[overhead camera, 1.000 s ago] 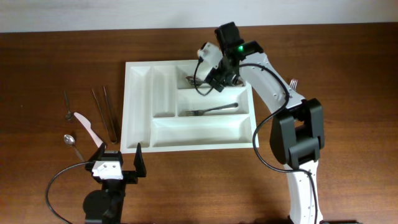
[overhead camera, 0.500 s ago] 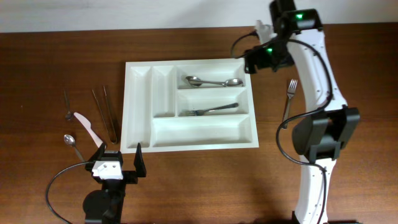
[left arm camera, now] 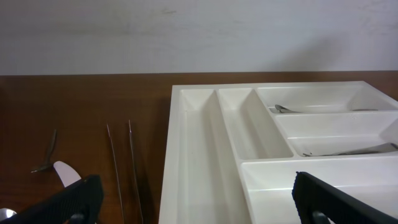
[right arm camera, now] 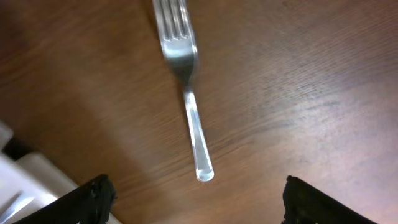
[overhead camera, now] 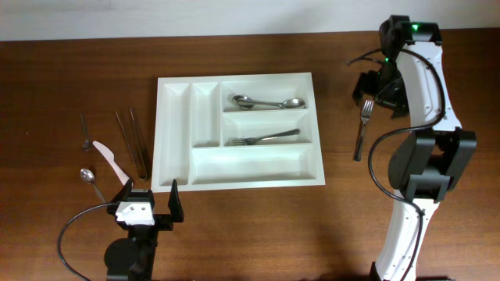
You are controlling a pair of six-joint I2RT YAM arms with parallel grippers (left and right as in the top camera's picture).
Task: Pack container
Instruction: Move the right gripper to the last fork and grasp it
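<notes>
— Progress?
— The container [overhead camera: 250, 164] sits mid-table, holding spoons [overhead camera: 269, 102] and a packed fork [overhead camera: 266, 138]. A loose fork [overhead camera: 361, 133] to its right and the left-side cutlery [overhead camera: 109, 158] are outstanding.
— Jaws?
— Left gripper [overhead camera: 151, 191] and right gripper [right arm camera: 196, 199] both spread wide, empty.

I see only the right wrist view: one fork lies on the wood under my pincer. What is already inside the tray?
Observer: Overhead, the cutlery tray has spoons in its top long compartment and a fork in the middle one.
Operator: And what lies on the tray's other side?
Observer: Left of it, on the table, there are a spoon, a white knife and two thin sticks, among others.
Operator: Is the left pincer busy?
Observer: No, the left pincer hangs open and empty near the tray's front left corner.
</notes>
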